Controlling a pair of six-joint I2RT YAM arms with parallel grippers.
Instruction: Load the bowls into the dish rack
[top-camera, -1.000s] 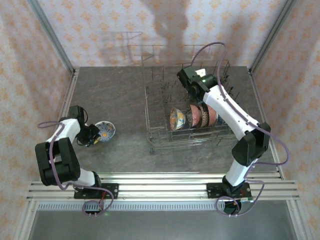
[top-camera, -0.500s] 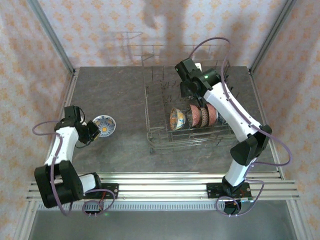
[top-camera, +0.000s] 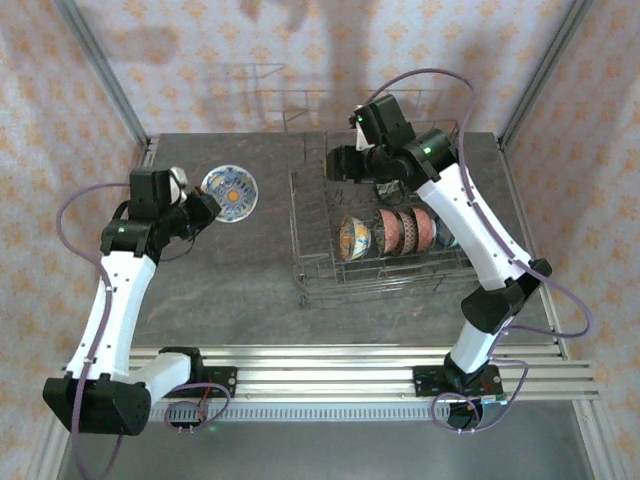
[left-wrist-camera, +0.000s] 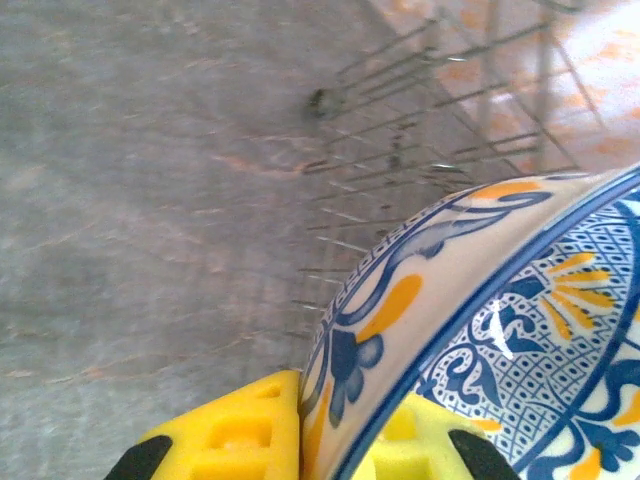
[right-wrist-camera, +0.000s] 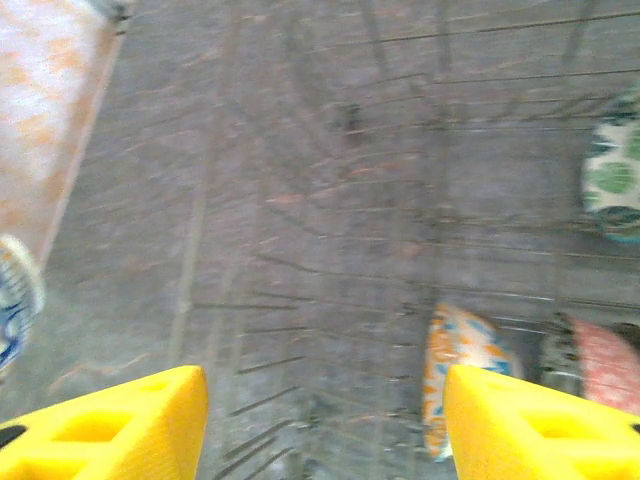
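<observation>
Raised since earlier: blue-white bowl (top-camera: 230, 192), rim pinched in left claw (top-camera: 203, 205), mid-carry. Right claw (right-wrist-camera: 320, 385) spread, empty, over dish rack (top-camera: 310, 285). Next we need free tines (top-camera: 318, 215).

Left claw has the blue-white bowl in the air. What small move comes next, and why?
Probably carry the blue-white bowl rightward toward the dish rack: the left claw grips its rim, left of the rack, whose left side looks free.
</observation>
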